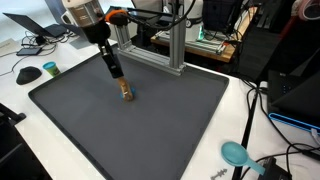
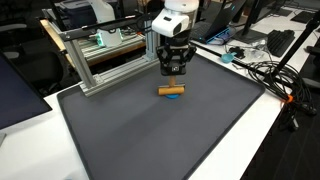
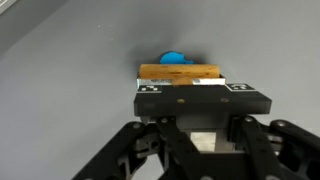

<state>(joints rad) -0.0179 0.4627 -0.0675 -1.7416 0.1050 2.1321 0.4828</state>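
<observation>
A dark grey mat (image 1: 130, 120) covers a white table (image 1: 240, 110), with an aluminium frame (image 2: 105, 60) behind the mat and monitors beyond.

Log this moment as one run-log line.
gripper: shut on small brown wooden roller | blue piece: behind roller | surface: dark grey mat

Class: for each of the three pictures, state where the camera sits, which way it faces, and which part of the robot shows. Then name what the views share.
Exterior view: stands off a mat corner, looks down across it; shows the gripper and wrist above a wooden roller.
Exterior view: opposite side, faces the metal frame; shows the gripper head-on.
Wrist view: looks down along the gripper at the roller.
Shared: roller, blue piece, mat.
</observation>
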